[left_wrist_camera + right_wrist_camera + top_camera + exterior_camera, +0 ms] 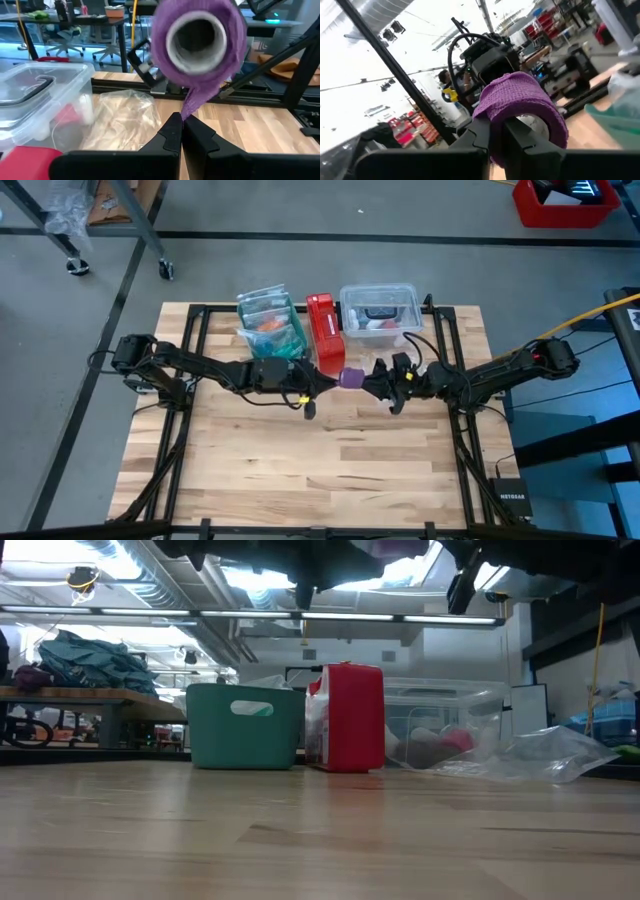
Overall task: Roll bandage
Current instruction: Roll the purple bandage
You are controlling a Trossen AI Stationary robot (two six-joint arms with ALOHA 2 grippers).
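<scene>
The purple bandage (351, 377) is a small coil on a hollow pale core, held in the air between my two grippers over the middle of the table. In the left wrist view the roll (199, 37) shows end-on, and a short tail (196, 100) runs from it to my left gripper (182, 131), which is shut on the tail. My right gripper (501, 134) is shut on the roll (520, 100). In the high view my left gripper (325, 384) is left of the roll and my right gripper (377, 381) is right of it. My left gripper pinches the free end of the bandage's tail (187, 113) between its two fingertips, coming level from the table's left. The tail runs short and nearly straight to the roll, clear of the table. My right gripper holds the roll at its end wall (496, 116), coming level from the table's right. One finger (522, 135) seems to reach into the hollow core and the other (479, 134) lies outside, but this is not plain. The roll is lifted clear, its axis along the fingers.
Along the far edge stand a teal basket (268, 320) with bagged items, an upright red box (325, 330) and a clear plastic bin (380, 308); they also show in the low view, the red box (350, 718) in the middle. Bare wood lies toward the near edge (320, 470).
</scene>
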